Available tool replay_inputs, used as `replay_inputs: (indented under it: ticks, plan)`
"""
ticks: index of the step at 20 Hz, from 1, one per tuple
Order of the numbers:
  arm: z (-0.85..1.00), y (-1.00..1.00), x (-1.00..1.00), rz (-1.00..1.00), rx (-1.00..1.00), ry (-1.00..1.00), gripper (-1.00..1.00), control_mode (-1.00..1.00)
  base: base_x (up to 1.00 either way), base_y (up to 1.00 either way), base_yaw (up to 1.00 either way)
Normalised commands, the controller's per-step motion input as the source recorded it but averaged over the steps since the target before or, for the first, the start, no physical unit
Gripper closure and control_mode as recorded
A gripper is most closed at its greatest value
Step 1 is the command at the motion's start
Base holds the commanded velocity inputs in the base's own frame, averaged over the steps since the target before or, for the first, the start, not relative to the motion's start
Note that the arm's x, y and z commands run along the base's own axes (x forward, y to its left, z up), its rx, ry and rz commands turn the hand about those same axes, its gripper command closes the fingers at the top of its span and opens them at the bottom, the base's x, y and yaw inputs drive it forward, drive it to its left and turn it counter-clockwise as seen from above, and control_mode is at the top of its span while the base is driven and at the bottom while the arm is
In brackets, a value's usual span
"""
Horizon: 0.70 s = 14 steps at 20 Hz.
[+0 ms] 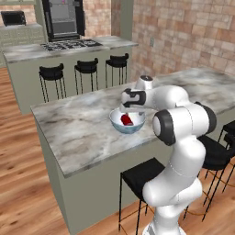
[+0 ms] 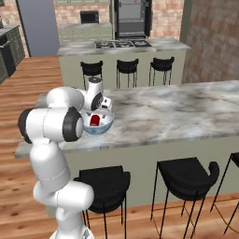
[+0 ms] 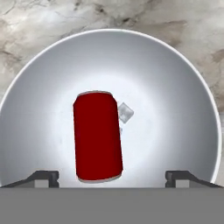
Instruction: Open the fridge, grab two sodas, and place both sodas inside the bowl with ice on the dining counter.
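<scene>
The gripper hangs directly above the bowl with ice, fingers spread wide and holding nothing. The red soda lies on its side in the bowl, beside an ice cube. The bowl stands near the end of the dining counter. Judged status: one soda delivered; the second remains to be fetched. Beyond, the fridge stands open. No label or writing is legible.

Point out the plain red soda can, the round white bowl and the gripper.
Red soda can (image 3: 97, 136), hand view, middle of its side.
Round white bowl (image 3: 183, 109), hand view, bare inner wall.
Gripper (image 3: 112, 178), hand view, midway between fingertips.
</scene>
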Motion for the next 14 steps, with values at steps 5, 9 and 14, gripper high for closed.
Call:
replay_inputs:
  ticks: [5, 9, 14]
  plan:
    - [0.35, 0.0, -0.48, 0.0, 0.01, -0.09, -1.0, -1.0, 0.0, 0.0, 0.0]
    - [0.49, 0.0, -0.82, 0.0, 0.01, -0.18, -1.0, -1.0, 0.0, 0.0, 0.0]
    - [0.56, 0.0, -0.95, 0.0, 0.03, -0.18, -1.0, -1.0, 0.0, 0.0, 0.0]
